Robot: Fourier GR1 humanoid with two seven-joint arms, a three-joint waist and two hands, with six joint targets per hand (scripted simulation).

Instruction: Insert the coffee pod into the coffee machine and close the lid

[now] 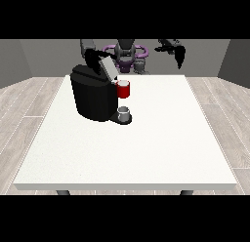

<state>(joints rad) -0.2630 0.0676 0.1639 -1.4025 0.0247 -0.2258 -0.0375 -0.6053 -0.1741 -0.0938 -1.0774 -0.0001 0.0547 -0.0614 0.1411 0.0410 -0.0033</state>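
Step in hand, as judged: lid closing. The coffee machine stands on the white worktop, left of centre. Its grey lid is seen tilted up, not yet shut. The hand at the view's left is placed at the lid's upper edge, touching or just behind it; whether its fingers are spread or curled cannot be told.

The coffee pod is not seen on the worktop or in either hand; it is presumed to be already seated under the lid, but the slot itself is hidden. The red part at the machine's front is just beside the lid hinge area; whether it is a pod holder or a cup cannot be told.

A small grey cup sits on the drip tray at the machine's base; its contents are not visible.

The hand at the view's right is held raised behind the worktop's far edge, well apart from the machine, fingers hanging relaxed, nothing held.

Next move calls for the lid to be pressed forward and down until it lies flat on the machine, without the machine being shoved.
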